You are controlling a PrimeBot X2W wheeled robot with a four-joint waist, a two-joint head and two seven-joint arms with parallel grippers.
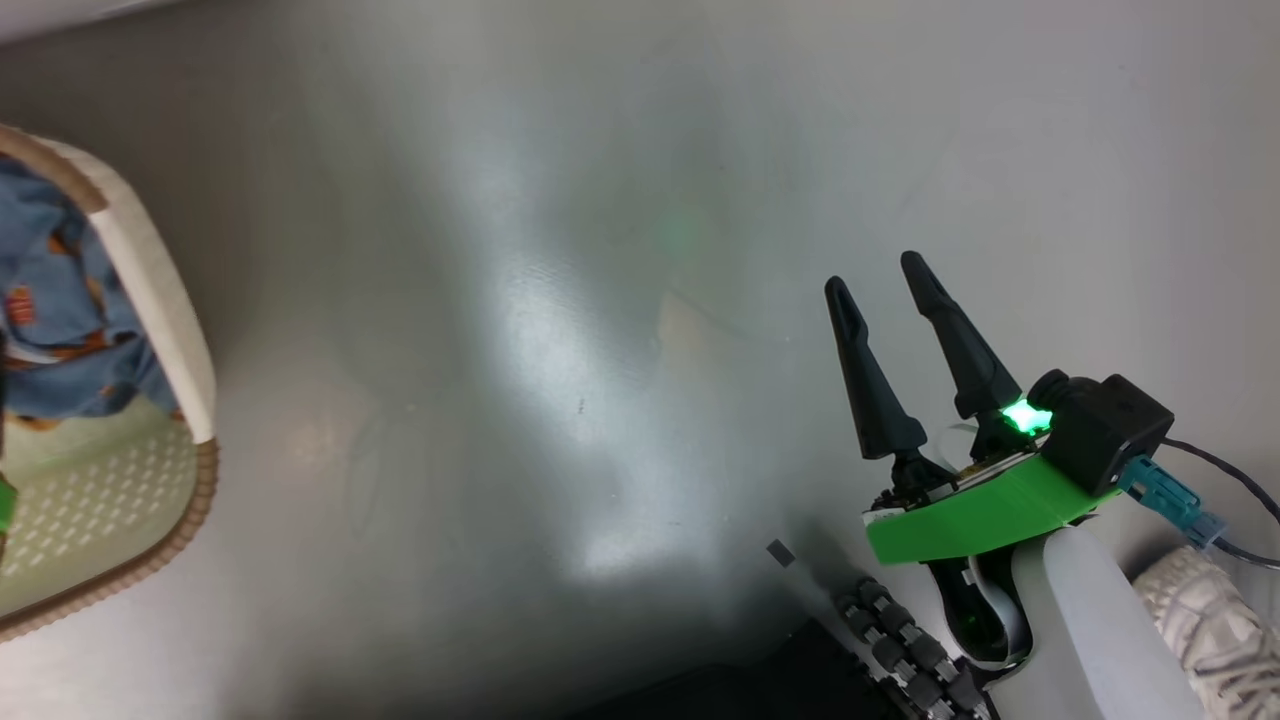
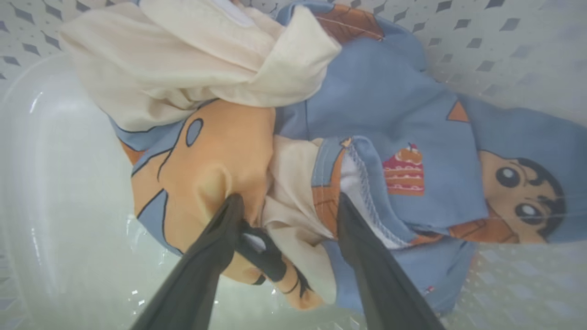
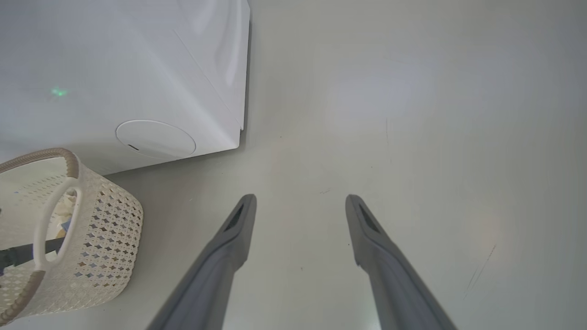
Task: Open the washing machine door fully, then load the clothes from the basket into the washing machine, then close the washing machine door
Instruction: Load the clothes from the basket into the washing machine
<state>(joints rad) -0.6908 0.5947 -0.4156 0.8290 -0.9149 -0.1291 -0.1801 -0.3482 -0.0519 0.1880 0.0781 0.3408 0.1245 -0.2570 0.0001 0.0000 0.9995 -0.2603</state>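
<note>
The cream-white perforated basket (image 1: 150, 290) sits at the left edge of the head view, holding light blue printed clothes (image 1: 60, 310). In the left wrist view my left gripper (image 2: 288, 204) is down inside the basket, open, its two fingers straddling a fold of the clothes (image 2: 385, 119); a cream-white cloth (image 2: 183, 59) lies on top of the pile. My right gripper (image 1: 873, 272) hangs open over bare floor, well right of the basket (image 3: 105, 238), with nothing between its fingers (image 3: 300, 198). The white washing machine (image 3: 114, 59) stands behind the basket, its round flap (image 3: 156, 139) showing. Its door is out of view.
Grey glossy floor (image 1: 560, 300) stretches between the basket and my right arm. A person's pale shoe (image 1: 1210, 610) stands at the lower right beside my forearm. My base's roller wheel (image 1: 900, 640) shows at the bottom edge.
</note>
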